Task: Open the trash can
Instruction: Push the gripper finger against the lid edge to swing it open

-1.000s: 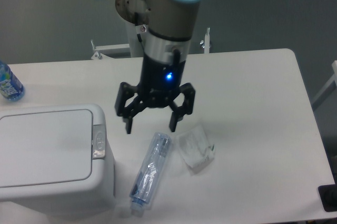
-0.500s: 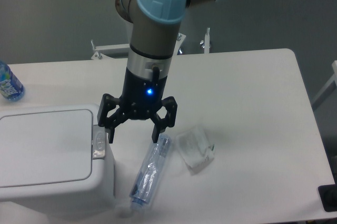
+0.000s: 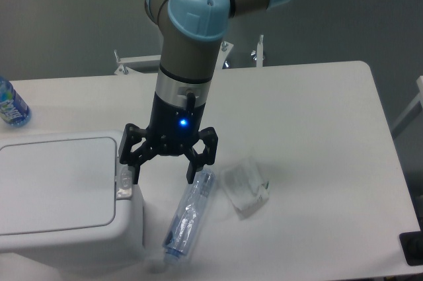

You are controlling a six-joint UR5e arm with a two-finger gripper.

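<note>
Risk: hand (image 3: 162, 172), spread wide and empty, may miss the trash can's (image 3: 66, 195) button strip (image 3: 125, 175) beneath its left finger, striking the lid's edge instead.

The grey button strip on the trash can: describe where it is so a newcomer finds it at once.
Start at the large white boxy plastic trash can at the table's front-left corner. Along the right edge of its flat lid runs a narrow grey push-button strip, just under the black two-finger gripper with its open jaws. It is the bin's only grey part.
</note>
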